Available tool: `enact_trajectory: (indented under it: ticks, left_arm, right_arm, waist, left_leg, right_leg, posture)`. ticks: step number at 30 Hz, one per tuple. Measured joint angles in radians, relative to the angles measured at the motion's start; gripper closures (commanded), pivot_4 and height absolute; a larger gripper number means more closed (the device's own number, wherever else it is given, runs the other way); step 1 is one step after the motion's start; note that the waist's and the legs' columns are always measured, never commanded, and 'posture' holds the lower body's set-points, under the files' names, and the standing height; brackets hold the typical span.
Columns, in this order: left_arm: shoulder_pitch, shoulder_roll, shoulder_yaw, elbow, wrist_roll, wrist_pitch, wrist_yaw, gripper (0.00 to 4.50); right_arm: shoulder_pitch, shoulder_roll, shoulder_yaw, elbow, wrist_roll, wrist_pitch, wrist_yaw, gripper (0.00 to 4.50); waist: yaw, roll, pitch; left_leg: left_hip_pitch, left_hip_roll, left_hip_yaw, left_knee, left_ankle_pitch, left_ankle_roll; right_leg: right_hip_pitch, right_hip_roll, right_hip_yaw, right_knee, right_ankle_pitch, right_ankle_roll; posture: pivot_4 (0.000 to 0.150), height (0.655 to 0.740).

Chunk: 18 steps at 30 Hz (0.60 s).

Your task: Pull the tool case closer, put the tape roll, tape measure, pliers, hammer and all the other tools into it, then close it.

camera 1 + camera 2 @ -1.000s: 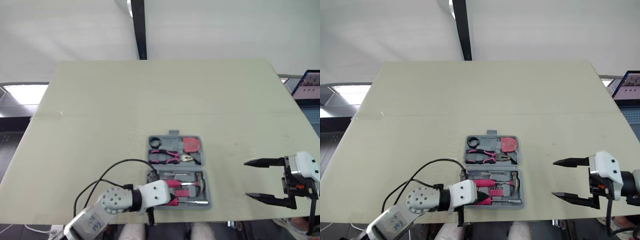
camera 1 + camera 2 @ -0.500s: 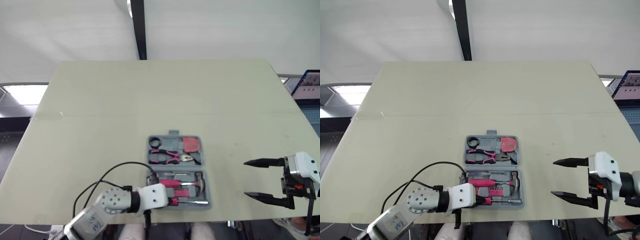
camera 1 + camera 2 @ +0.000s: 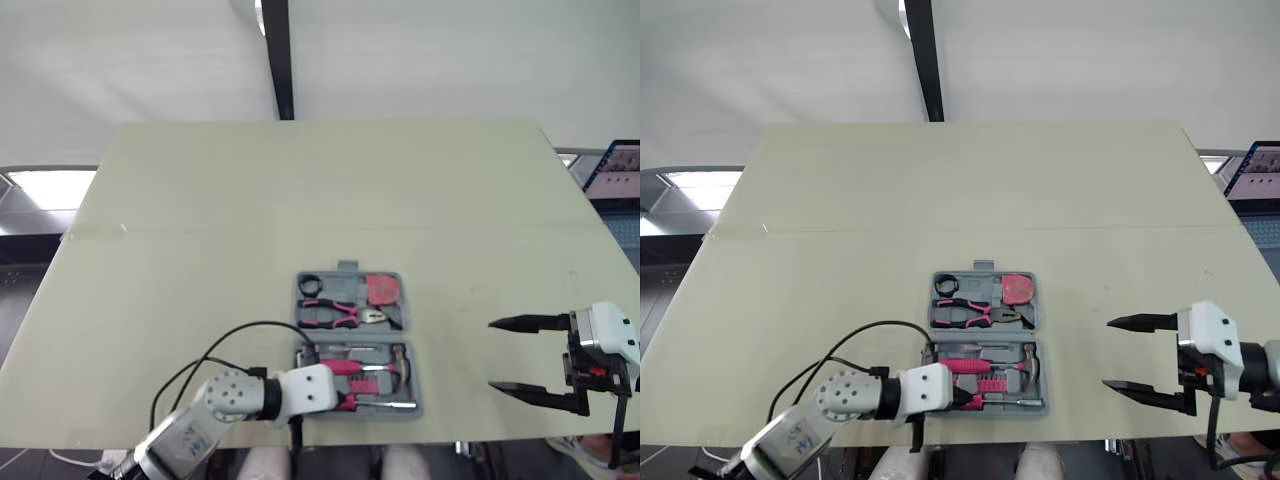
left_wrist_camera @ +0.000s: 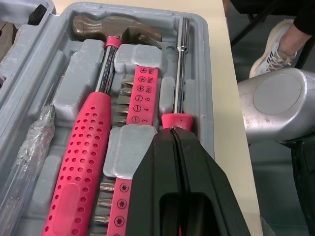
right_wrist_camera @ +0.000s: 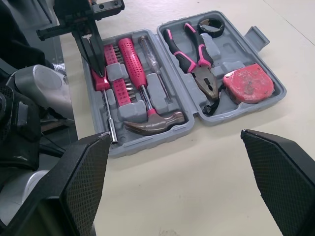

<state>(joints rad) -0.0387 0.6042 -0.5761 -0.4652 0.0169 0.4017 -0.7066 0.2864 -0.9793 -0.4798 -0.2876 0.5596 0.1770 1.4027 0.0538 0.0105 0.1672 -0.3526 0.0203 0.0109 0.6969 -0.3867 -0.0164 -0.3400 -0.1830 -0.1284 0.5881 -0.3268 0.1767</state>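
I see my left gripper (image 4: 172,135) pinched closed inside the tool case (image 4: 204,59); hammer (image 4: 93,132), pliers (image 5: 194,59), tape measure (image 5: 247,83) seated; right gripper (image 3: 492,356) gaping.

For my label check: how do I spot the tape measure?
On the beige table, an open grey tool case lies near the robot. In its far half, on the robot's right, sits the tape measure: a red block, unlike the black tape roll and pink-handled pliers beside it.

The grey plastic tool case (image 5: 152,139) lies open and flat. One half holds the black tape roll (image 5: 210,24), red tape measure (image 5: 247,83) and pink-handled pliers (image 5: 194,56). The other half holds the pink-handled hammer (image 5: 140,81) and what seems a chrome-shafted screwdriver (image 5: 110,123).
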Motion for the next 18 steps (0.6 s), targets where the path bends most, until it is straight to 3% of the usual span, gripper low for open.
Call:
enact_trajectory:
  ticks: [13,18]
  left_arm:
    - [0.011,-0.045,-0.006,0.038,0.026,-0.030,0.006,4.47]
    - [0.063,-0.141,0.115,0.036,-0.065,0.031,0.049,4.47]
  right_arm:
    - [-0.007,0.003,-0.004,0.017,-0.008,-0.020,0.000,0.00]
    - [-0.048,0.013,0.027,0.022,-0.011,0.000,-0.028,0.00]
  waist:
    - [0.001,0.002,-0.002]
    - [-0.003,0.002,-0.001]
  left_leg:
    - [0.000,0.000,0.000,0.000,0.000,0.000]
    - [0.000,0.000,0.000,0.000,0.000,0.000]
  right_leg:
    - [0.001,0.000,0.000,0.000,0.000,0.000]
    - [0.000,0.000,0.000,0.000,0.000,0.000]
  posture:
    - [0.150,0.7400]
    - [0.150,0.7400]
